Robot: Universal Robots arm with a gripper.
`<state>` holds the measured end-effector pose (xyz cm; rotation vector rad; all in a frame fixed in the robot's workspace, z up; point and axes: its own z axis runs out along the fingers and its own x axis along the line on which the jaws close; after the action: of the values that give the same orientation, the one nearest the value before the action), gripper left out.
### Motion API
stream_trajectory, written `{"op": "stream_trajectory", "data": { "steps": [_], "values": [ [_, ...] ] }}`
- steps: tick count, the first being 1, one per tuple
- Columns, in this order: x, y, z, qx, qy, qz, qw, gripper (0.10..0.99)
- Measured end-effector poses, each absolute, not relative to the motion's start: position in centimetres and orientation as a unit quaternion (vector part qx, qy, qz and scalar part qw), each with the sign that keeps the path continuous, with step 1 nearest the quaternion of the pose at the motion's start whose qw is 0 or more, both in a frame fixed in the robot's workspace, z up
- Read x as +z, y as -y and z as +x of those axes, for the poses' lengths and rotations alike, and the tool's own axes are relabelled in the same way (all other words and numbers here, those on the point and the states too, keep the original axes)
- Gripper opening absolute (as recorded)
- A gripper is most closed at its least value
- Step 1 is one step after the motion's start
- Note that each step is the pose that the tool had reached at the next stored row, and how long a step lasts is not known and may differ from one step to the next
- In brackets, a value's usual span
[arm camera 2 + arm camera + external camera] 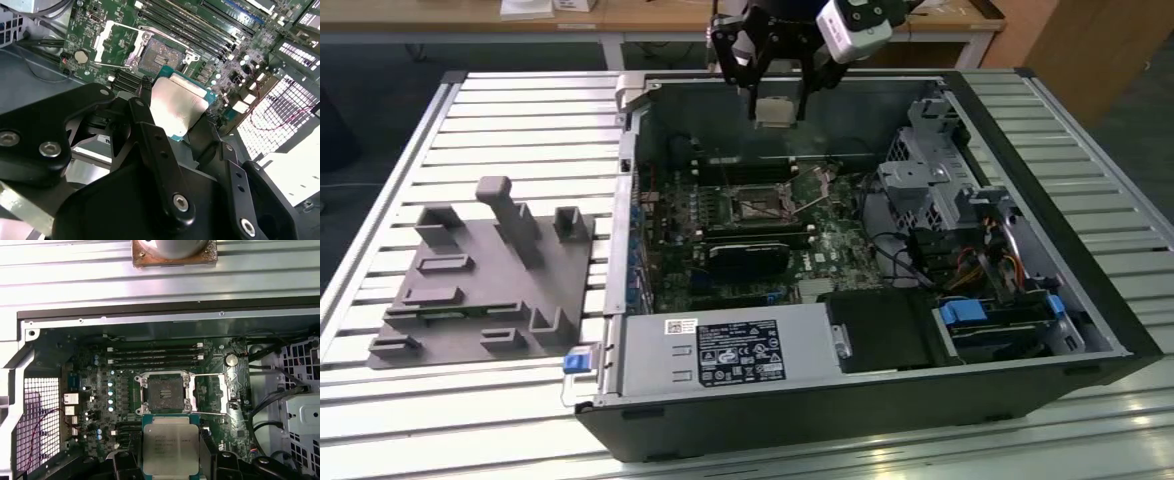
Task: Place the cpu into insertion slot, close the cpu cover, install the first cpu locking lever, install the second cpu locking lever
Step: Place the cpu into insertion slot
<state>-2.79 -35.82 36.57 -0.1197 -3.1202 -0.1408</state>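
Observation:
My gripper [775, 100] hangs high over the far side of the open computer case, shut on the cpu [775, 112], a small square chip with a pale metal top. In both wrist views the cpu [177, 107] [169, 447] sits between two black fingers [146, 97] [206, 456]. The insertion slot [754, 206] [162, 52] [162, 390] lies bare on the green motherboard below, apart from the chip. The cpu cover [102, 51] [192, 392], a thin metal frame, is swung open beside the slot.
A black fan-cooled card [747, 255] lies just in front of the socket. A power supply [720, 350] fills the case's near side, with drive cages and cables [947, 200] at the exterior view's right. A grey fixture block [480, 270] stands on the slatted table [520, 120].

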Motion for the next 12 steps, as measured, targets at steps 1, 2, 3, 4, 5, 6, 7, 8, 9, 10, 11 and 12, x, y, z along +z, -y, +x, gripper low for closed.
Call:
{"op": "stream_trajectory", "data": {
  "steps": [1, 2, 3, 4, 5, 6, 7, 8, 9, 10, 11, 12],
  "values": [
    [36.57, 35.82, -2.79, -0.045, 0.998, -0.04, 0.008, 0.541],
    [36.57, 35.82, -2.79, -0.045, 0.998, -0.043, 0.008, 0.541],
    [36.56, 35.82, -2.8, -0.045, 0.998, -0.047, 0.008, 0.541],
    [36.56, 35.82, -2.8, -0.045, 0.998, -0.05, 0.007, 0.541],
    [36.56, 35.82, -2.8, -0.045, 0.998, -0.054, 0.007, 0.541],
    [36.56, 35.82, -2.8, -0.045, 0.997, -0.057, 0.007, 0.541],
    [36.56, 35.82, -2.8, -0.045, 0.997, -0.06, 0.007, 0.541],
    [36.55, 35.82, -2.8, -0.045, 0.997, -0.063, 0.007, 0.541],
    [36.55, 35.82, -2.8, -0.045, 0.997, -0.066, 0.007, 0.541],
    [36.55, 35.82, -2.8, -0.045, 0.997, -0.069, 0.007, 0.541],
    [36.55, 35.82, -2.8, -0.045, 0.996, -0.072, 0.006, 0.541],
    [36.54, 35.82, -2.8, -0.045, 0.996, -0.074, 0.006, 0.541]
  ]
}}
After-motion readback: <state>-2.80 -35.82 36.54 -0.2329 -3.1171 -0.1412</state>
